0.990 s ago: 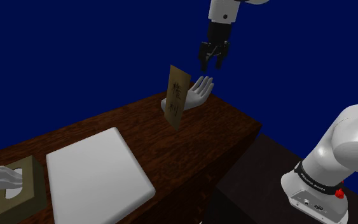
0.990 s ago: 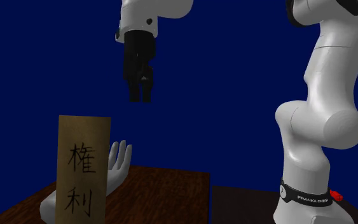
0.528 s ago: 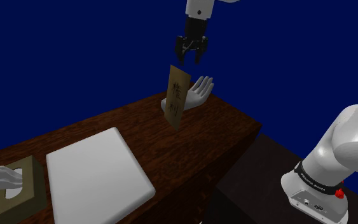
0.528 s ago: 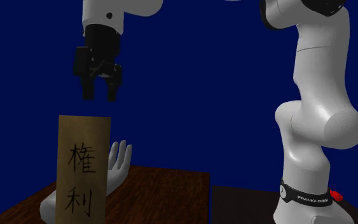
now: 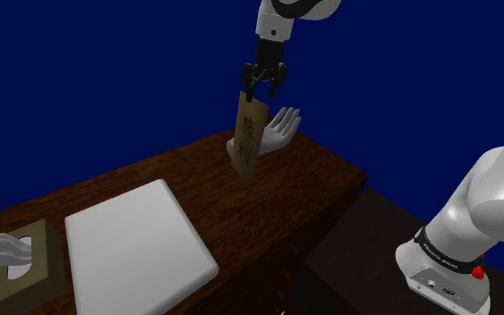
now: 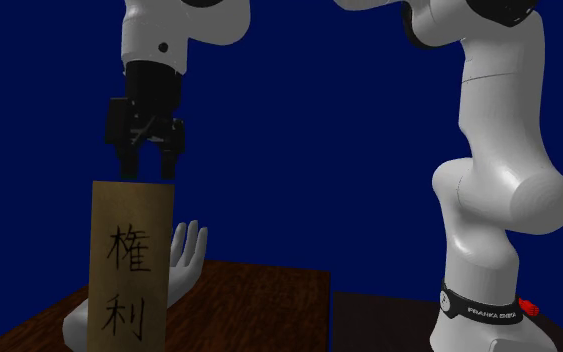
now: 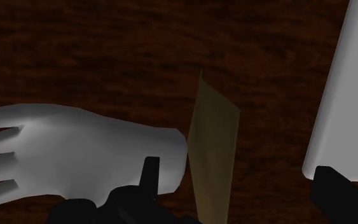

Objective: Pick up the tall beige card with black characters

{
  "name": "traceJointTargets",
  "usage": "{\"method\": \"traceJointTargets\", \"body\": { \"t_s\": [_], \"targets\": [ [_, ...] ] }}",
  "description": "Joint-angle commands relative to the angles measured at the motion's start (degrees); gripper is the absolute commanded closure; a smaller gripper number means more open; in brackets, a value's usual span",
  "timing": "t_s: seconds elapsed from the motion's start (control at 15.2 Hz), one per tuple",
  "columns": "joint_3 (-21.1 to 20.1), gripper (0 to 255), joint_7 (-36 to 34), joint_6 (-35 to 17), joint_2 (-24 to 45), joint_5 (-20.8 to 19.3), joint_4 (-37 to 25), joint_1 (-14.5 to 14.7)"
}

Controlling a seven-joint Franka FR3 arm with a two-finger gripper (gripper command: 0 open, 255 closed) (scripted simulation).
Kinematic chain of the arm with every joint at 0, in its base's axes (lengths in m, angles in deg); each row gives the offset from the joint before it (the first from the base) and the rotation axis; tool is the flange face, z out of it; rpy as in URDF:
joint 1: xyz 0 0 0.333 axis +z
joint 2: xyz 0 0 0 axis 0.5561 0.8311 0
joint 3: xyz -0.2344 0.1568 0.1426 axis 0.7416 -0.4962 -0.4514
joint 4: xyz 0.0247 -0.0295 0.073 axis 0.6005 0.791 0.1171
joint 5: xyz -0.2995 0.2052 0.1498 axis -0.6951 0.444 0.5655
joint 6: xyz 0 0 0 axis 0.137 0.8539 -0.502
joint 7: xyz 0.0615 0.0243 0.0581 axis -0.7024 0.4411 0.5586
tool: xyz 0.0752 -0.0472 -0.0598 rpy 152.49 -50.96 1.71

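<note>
Card [image 5: 251,136] upright on dark wood surface [image 5: 321,192], just beside white hand model [image 5: 282,127]. Change: jaws have shifted from over hand model toward shoulder view's left and dropped; tips now level with card's top edge. Jaws spread, card between them in wrist view, no contact. Looks aligned: short descent, then close. Thin card, nudge could tip it.

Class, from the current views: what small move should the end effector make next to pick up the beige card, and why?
Probably lower straight down a little. The open end effector hangs at the standing card's top edge, and the wrist view shows the card between its fingers, not yet touched.
</note>
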Motion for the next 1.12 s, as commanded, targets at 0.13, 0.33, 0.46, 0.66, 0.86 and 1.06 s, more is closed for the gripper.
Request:
{"method": "traceJointTargets", "body": {
  "t_s": [0.13,0.33,0.46,0.66,0.86,1.06],
  "targets": [
    [0.01,255,0.17,-1.1,0.04,0.05,1.05,-0.01],
    [0.0,255,0.14,-1.05,0.04,0.04,0.99,0.0],
    [0.0,255,0.14,-1.05,0.04,0.04,1.0,0.0],
    [0.0,255,0.14,-1.06,0.04,0.04,1.0,0.0],
    [0.04,255,0.0,0.45,-0.06,-0.02,-0.42,-0.04],
    [0.07,255,-0.28,2.72,-0.13,-0.1,-2.63,-0.07]
  ]
}}
